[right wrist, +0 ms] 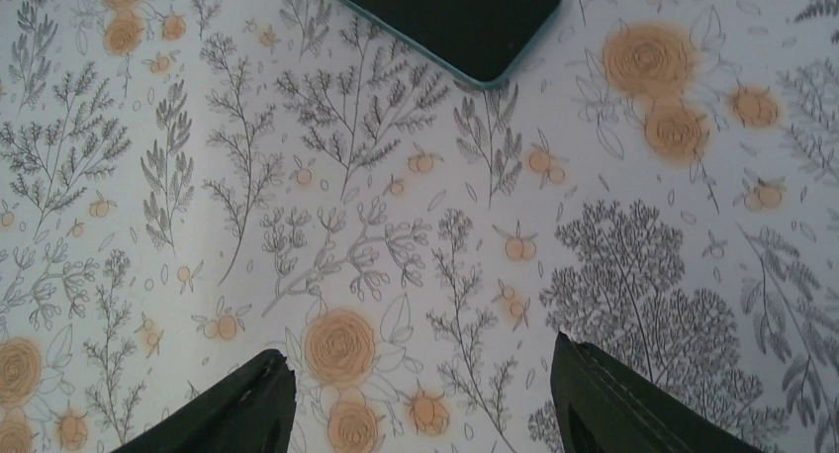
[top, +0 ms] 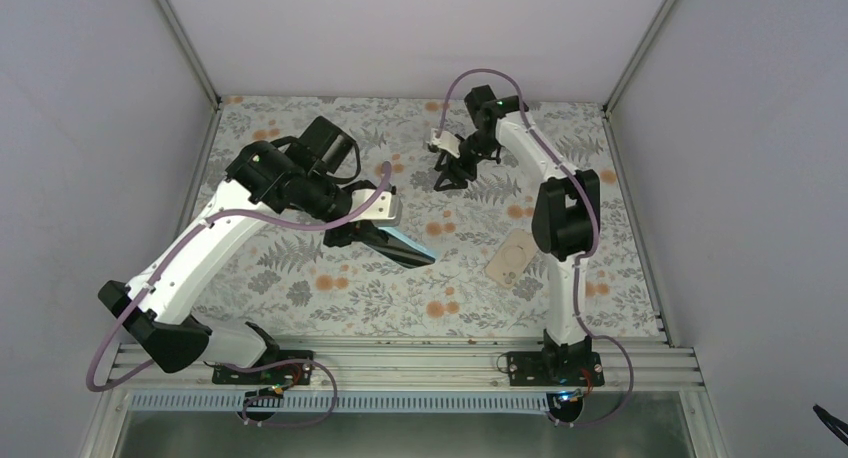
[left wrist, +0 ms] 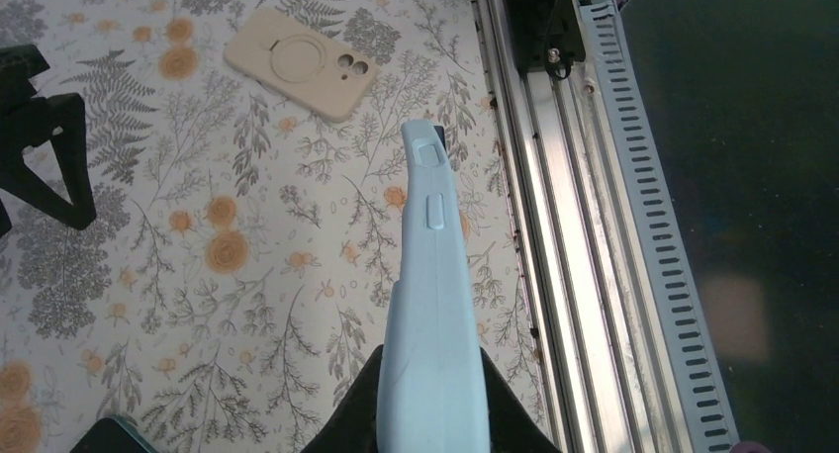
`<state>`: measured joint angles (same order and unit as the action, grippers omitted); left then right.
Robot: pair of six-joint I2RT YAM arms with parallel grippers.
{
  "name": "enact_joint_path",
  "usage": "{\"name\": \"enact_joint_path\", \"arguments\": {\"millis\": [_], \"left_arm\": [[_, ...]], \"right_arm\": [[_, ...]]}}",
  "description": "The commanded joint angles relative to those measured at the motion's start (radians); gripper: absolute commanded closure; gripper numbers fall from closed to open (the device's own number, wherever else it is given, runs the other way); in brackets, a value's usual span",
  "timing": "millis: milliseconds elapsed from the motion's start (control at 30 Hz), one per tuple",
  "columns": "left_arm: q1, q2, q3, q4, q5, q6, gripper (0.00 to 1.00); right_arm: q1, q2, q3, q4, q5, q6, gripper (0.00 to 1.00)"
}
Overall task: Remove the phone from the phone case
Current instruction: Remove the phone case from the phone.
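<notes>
The phone [right wrist: 445, 18] lies flat on the table [top: 300, 278], dark face up, with a thin teal rim. No case is around it, but the phone to take out is another one, still in the blue case. Only one corner part shows in the right wrist view, lying slanted to that camera. Most of the body is cut off, so I cannot fix its long axis with certainty. In the top view I cannot find it. It is probably hidden below the left wrist, since the left wrist view catches just a corner of it at its bottom edge.

The blue case [left wrist: 430, 305] is in the air, a little to the right and near side of the phone, and it stands on its edge. The left gripper [left wrist: 430, 418] is closed tightly on one end of it. The free end points to the right and near, toward a beige case [left wrist: 302, 62] that lies flat on the table, well apart.

The right gripper [right wrist: 420, 369] hovers above the table with its fingers spread wide and nothing between them. The phone lies straight ahead of these fingers, on their left in the scene, near but not touching. The left arm is closer to the phone but occupied, so the free arm for any next reach is the right one.
</notes>
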<state>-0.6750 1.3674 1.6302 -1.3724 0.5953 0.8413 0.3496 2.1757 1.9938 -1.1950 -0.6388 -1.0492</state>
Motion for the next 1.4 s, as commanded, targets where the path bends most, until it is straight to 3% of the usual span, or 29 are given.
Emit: {"name": "enact_joint_path", "arguments": {"millis": [0,267,400,900,1367], "left_arm": [[0.001,-0.023,-0.004,0.015,0.026,0.001,0.98],[0.019,0.039,0.007,0.016,0.007,0.041,0.98],[0.03,0.076,0.019,0.016,0.015,0.052,0.98],[0.074,0.125,0.041,0.045,0.014,0.054,0.98],[0.098,0.135,0.034,0.05,0.03,0.068,0.98]], "right_arm": [[-0.01,-0.029,-0.034,-0.032,-0.03,-0.014,0.33],[0.041,-0.354,-0.4,0.026,-0.065,-0.038,0.32],[0.074,-0.465,-0.499,0.039,-0.12,-0.02,0.33],[0.142,-0.579,-0.608,0.061,-0.184,0.016,0.37],[0.157,-0.589,-0.615,0.079,-0.216,0.029,0.39]]}}
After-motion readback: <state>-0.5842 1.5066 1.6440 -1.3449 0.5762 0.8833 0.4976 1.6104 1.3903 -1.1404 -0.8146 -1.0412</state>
